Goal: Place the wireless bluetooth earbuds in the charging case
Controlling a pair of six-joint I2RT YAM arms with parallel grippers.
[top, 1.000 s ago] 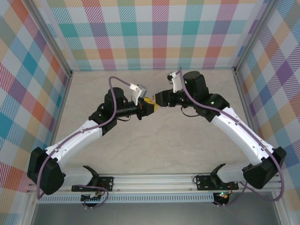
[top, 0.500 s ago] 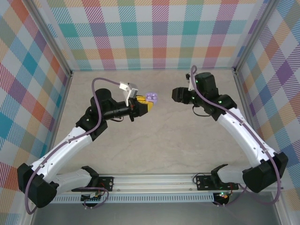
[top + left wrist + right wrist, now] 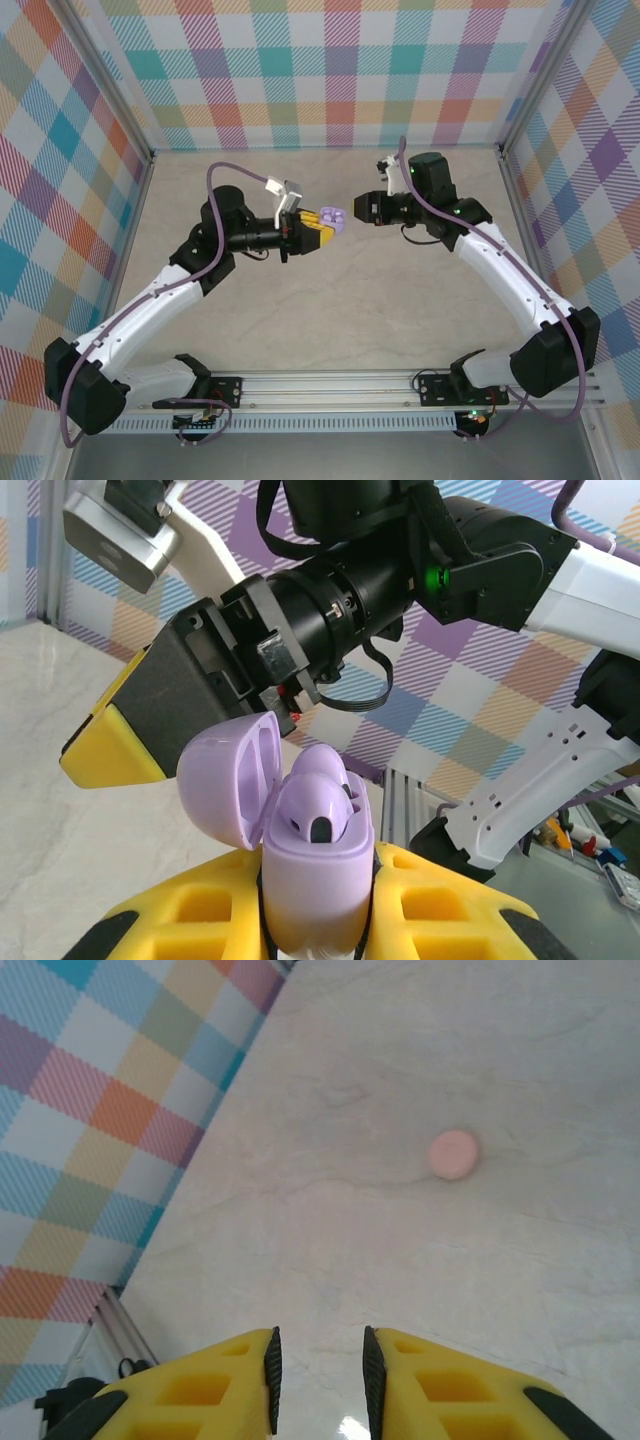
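My left gripper [image 3: 318, 912] is shut on a lilac charging case [image 3: 315, 875], which stands upright between its yellow fingers. The lid [image 3: 222, 780] is swung open to the left. Two lilac earbuds sit in the case's wells, one in front [image 3: 310, 808] and one behind [image 3: 322, 763]. In the top view the case [image 3: 333, 216] hangs above the table's middle, just beyond the left gripper [image 3: 318, 224]. My right gripper [image 3: 356, 209] faces it from the right, a small gap away. Its yellow fingers [image 3: 318, 1370] stand a little apart with nothing between them.
A pale pink round disc [image 3: 453, 1153] lies on the marble-look table [image 3: 330, 1220] below the right gripper. Checkered walls [image 3: 330, 70] close in the back and both sides. A metal rail [image 3: 330, 385] with the arm bases runs along the near edge.
The right gripper drew back to the right from the case, then came back close to it with its jaws narrower. The left arm shifted slightly, still holding the case.
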